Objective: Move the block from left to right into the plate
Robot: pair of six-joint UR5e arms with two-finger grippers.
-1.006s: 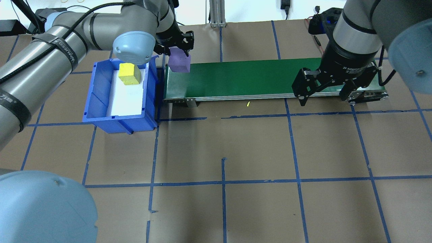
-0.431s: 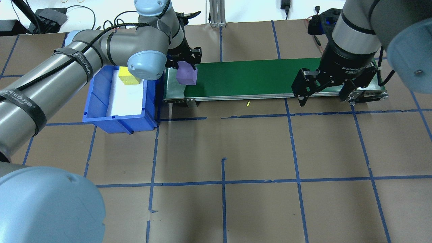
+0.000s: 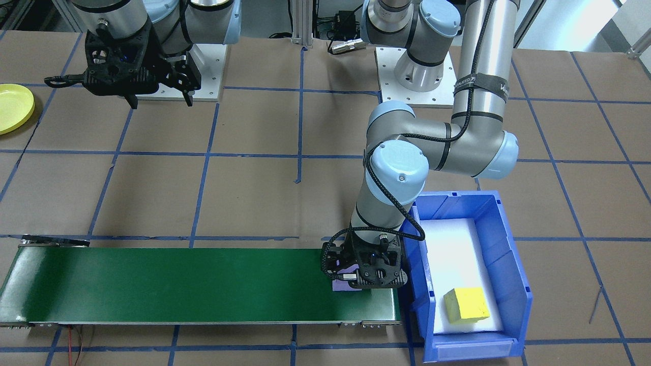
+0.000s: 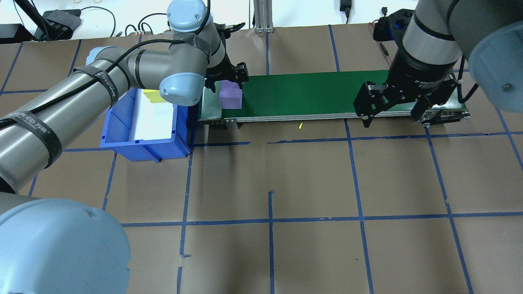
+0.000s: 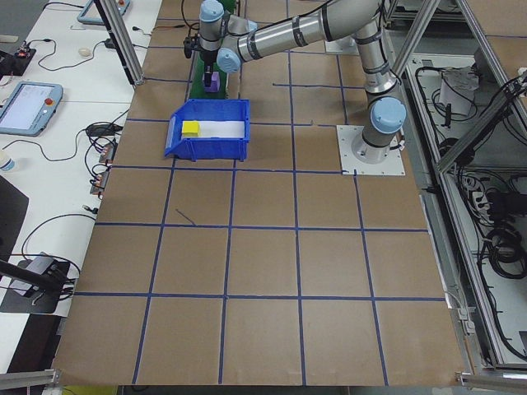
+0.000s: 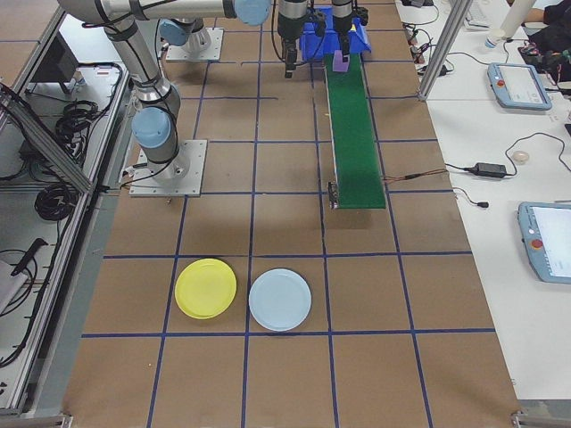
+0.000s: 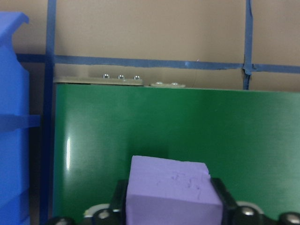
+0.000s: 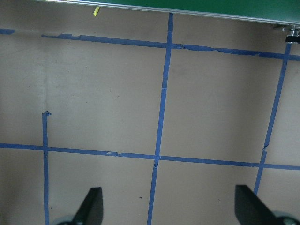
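The purple block (image 4: 230, 96) sits at the green conveyor belt's (image 4: 310, 93) end beside the blue bin (image 4: 143, 141), being released by the left hand (image 4: 226, 77). The right hand (image 4: 391, 110) hangs open near the belt's other end. The yellow plate (image 6: 206, 288) lies well apart on the table (image 4: 269, 183).

The left gripper (image 4: 227, 78) has carried the purple block (image 4: 230, 94) rightward from beside the blue bin (image 4: 122, 134) and is releasing it onto the green conveyor belt (image 4: 310, 92).
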